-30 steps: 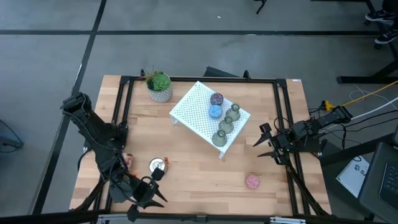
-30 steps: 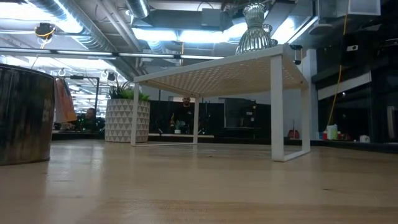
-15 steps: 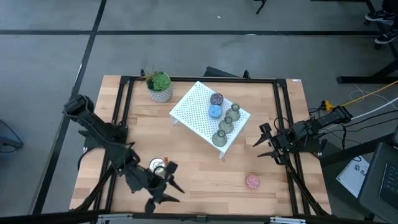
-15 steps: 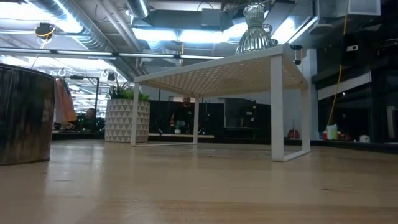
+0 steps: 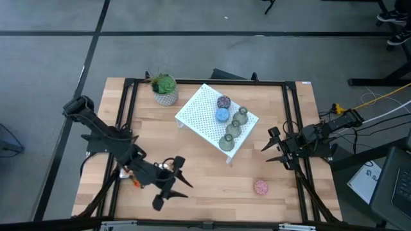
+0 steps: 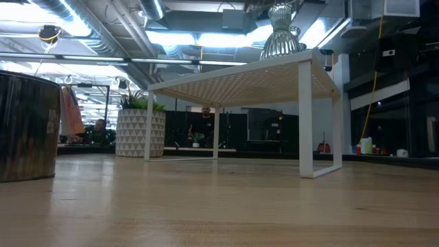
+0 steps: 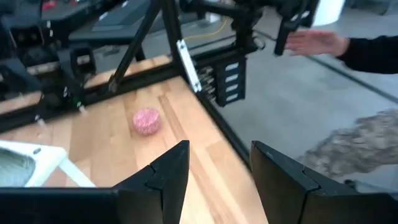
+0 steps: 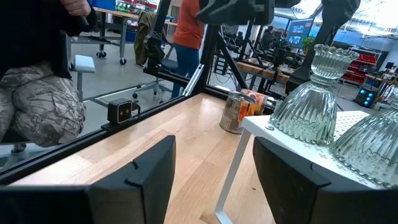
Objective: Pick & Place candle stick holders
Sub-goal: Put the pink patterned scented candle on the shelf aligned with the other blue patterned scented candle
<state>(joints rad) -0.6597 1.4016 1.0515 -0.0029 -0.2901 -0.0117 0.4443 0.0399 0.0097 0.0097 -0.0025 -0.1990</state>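
My left gripper (image 5: 171, 184) hovers open over the table's near left part, holding nothing. In the left wrist view a pink candle stick holder (image 7: 147, 121) stands on the table beyond its fingers, also seen in the high view as the pink holder (image 5: 260, 187). A shiny silver holder (image 8: 235, 112) stands on the table just behind the left gripper, partly hidden under the left arm. On the white perforated stand (image 5: 199, 109) sit a purple holder (image 5: 223, 101), a blue one (image 5: 222, 115) and three olive bell-shaped ones (image 5: 233, 128). My right gripper (image 5: 273, 146) waits open at the table's right edge.
A green potted plant (image 5: 165, 88) stands at the far left. A small orange thing (image 5: 133, 172) lies by the left arm. Black frame rails (image 5: 128, 115) run along the table's edges. A person's hand (image 7: 317, 42) shows beyond the table's near edge. Bare wood lies between gripper and pink holder.
My left gripper has swung from the near left corner toward the table's right edge and a little toward the far edge, turning as it went. The silver holder stays standing where it was. My right arm has kept still.
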